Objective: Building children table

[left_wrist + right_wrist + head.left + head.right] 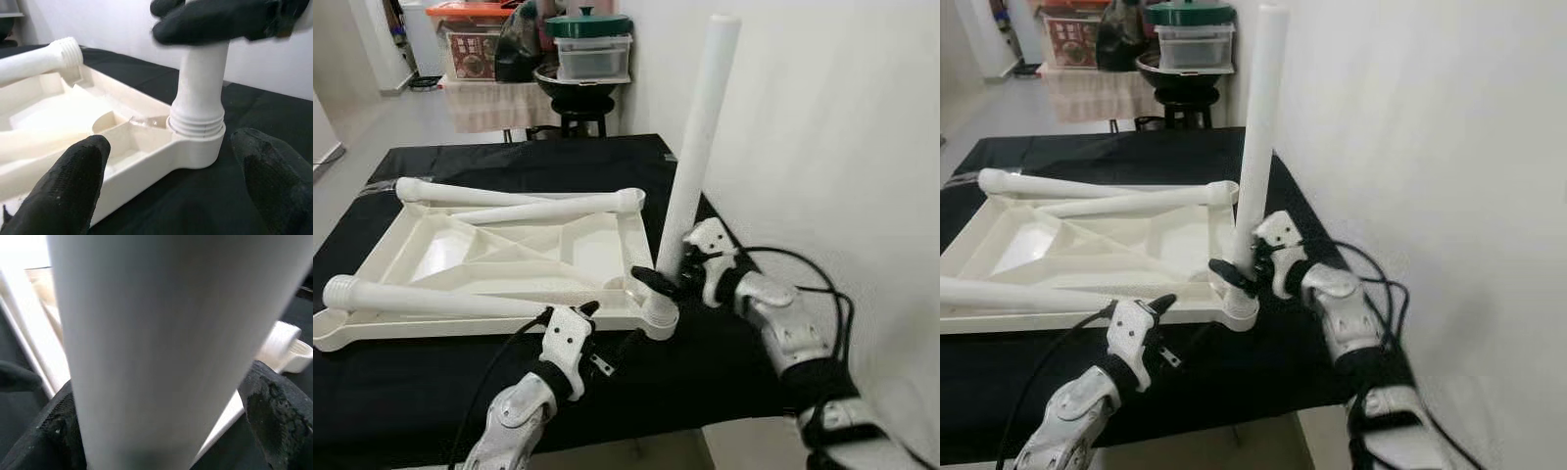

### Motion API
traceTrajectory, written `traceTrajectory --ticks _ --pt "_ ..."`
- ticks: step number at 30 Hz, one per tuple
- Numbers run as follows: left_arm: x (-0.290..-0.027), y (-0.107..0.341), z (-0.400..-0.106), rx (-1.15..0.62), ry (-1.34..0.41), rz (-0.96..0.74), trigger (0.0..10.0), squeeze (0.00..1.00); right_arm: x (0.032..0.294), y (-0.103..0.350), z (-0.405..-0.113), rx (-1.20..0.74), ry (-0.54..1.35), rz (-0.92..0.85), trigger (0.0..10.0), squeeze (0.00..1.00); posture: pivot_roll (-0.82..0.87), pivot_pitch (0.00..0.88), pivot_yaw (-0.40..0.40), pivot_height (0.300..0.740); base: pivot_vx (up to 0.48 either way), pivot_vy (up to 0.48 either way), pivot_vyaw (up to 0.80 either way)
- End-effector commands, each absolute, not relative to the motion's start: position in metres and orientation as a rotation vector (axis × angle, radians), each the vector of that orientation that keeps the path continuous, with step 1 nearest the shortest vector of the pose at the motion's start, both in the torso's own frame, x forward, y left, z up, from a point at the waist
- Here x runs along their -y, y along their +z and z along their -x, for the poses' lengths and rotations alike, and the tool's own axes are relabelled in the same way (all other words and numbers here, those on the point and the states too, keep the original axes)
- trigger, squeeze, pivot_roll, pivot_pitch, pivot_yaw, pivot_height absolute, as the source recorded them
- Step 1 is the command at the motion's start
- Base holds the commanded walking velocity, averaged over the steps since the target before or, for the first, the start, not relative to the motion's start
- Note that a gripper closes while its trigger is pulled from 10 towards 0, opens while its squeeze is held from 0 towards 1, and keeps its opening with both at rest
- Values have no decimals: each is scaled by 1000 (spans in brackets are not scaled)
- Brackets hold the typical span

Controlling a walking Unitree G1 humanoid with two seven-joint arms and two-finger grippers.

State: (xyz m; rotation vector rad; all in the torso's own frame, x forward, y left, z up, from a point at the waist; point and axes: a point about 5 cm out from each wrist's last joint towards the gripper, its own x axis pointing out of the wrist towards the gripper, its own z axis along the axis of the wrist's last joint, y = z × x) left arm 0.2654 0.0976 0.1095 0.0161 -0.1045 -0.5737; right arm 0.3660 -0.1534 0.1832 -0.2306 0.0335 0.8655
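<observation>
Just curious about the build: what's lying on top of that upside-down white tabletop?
Three loose white legs lie across the tabletop; a fourth leg stands in its corner socket, between the right gripper's open fingers.

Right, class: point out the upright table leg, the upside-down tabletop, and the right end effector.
upright table leg [697, 147], left eye view, middle of its shaft.
upside-down tabletop [431, 250], left eye view, bare ribbed underside.
right end effector [672, 277], left eye view, between its fingertips, open around the leg near its base.
</observation>
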Motion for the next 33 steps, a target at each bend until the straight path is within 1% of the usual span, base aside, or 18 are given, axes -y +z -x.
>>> traceTrajectory --ticks 1,2,4,5,9,19,21,23,24,25,26,27,28,29,30,31,32,33 --pt "-97 109 -264 110 -571 3 10000 0 158 188 -368 -22 894 195 10000 0 7 0 -74 740 0 0 0" --pt "-97 109 -264 109 -572 3 10000 0 158 191 -369 -24 920 182 9647 0 7 0 -74 740 0 0 0" --pt "-97 109 -264 108 -573 4 10000 0 159 193 -371 -27 941 162 9647 0 7 0 -74 740 0 0 0" --pt "-96 108 -263 103 -578 8 10000 0 160 196 -373 -31 947 128 0 0 10 0 -78 740 0 0 0" --pt "-95 105 -260 88 -593 18 10000 0 165 198 -378 -47 960 60 0 0 10 0 -78 740 0 0 0" --pt "-94 101 -256 69 -606 24 10000 0 178 181 -371 -78 962 57 0 0 3 0 -72 740 0 0 0" --pt "-94 100 -256 63 -611 34 10000 0 181 176 -369 -96 925 56 0 0 -9 0 -65 740 0 0 0" --pt "-95 100 -255 57 -615 48 10000 0 177 156 -362 -141 795 38 0 0 -20 0 -68 740 0 0 0" --pt "-96 100 -255 55 -617 50 10000 0 175 146 -363 -92 514 30 0 0 -28 0 -71 740 0 0 0" --pt "-96 100 -256 55 -618 49 10000 0 174 136 -355 -6 129 -102 0 0 -32 0 -70 740 0 0 0" --pt "-96 101 -257 54 -618 48 10000 0 143 105 -328 -87 113 -8 0 0 -32 0 -50 740 0 0 0" --pt "-96 101 -257 54 -618 48 10000 0 143 105 -328 -87 113 -8 0 0 -32 0 -50 740 0 0 0" --pt "-96 101 -258 54 -619 47 10000 0 119 89 -306 -135 142 57 0 0 -32 0 -50 740 0 0 0" --pt "-95 101 -259 51 -624 26 10000 0 106 105 -306 -41 233 146 0 0 -44 0 -57 740 0 0 0" --pt "-95 101 -259 51 -624 26 10000 0 106 105 -306 -41 233 146 0 0 -44 0 -57 740 0 0 0" --pt "-94 101 -259 52 -628 17 10000 0 98 103 -308 -55 333 211 0 0 -18 0 -77 740 0 0 0" --pt "-94 101 -259 52 -628 17 10000 0 98 103 -308 -55 333 211 0 0 -18 0 -77 740 0 0 0" --pt "-95 101 -259 51 -628 27 10000 0 101 114 -318 0 355 226 0 0 -21 0 -68 740 0 0 0"
